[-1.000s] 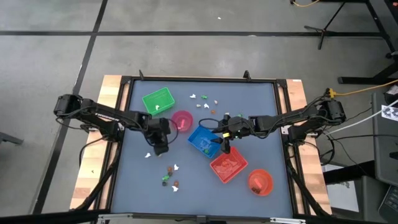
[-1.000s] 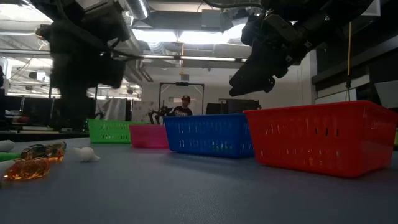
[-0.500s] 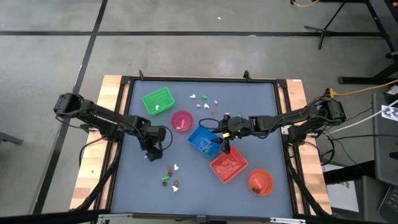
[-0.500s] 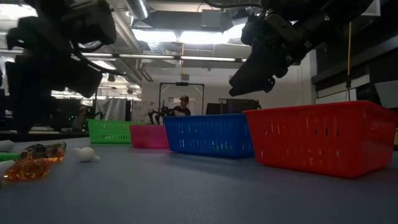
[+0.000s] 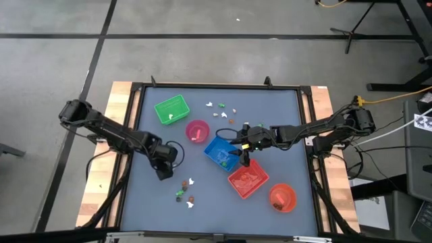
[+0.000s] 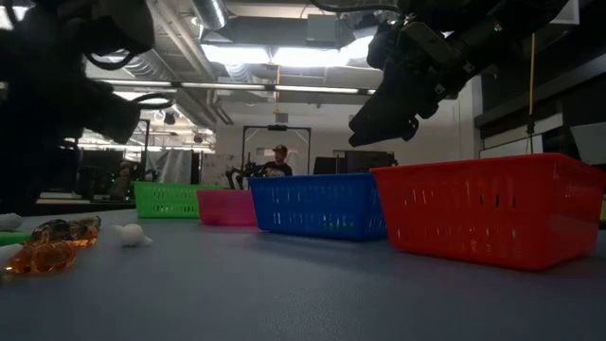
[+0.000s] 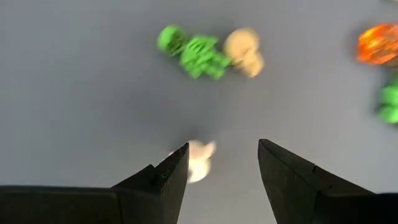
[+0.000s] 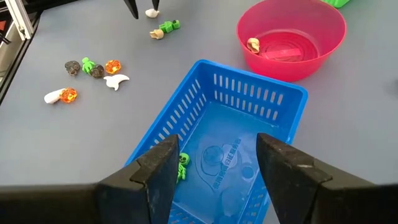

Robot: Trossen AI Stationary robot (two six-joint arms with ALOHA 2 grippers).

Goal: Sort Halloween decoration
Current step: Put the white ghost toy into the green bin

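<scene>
Change since earlier frame: my left gripper [image 5: 164, 174] has moved from beside the pink bowl [image 5: 198, 131] toward the near left part of the table [image 5: 283, 115]; my right gripper [image 5: 244, 162] has not moved.
Left gripper state: fingers apart, holding nothing, poised directly over one white trinket [image 7: 198, 159].
Right gripper state: fingers apart, empty, hanging over the blue tray [image 5: 221, 152].
Trays, count: three — green tray [image 5: 171, 109], blue tray, red tray [image 5: 248, 179].
Bowls, count: two — pink bowl, orange bowl [image 5: 282, 198].
Halloween decoration, location: loose on the table in two groups, one near cluster [image 5: 184, 191] just beside my left gripper, one far cluster [image 5: 223, 111] beyond the blue tray.
Trinkets in left wrist view, count: two green, two white or cream, one orange.
Trinkets in containers: one green figure [image 8: 181, 167] in the blue tray; one pale piece [image 8: 252, 44] in the pink bowl; one white piece in the green tray.
</scene>
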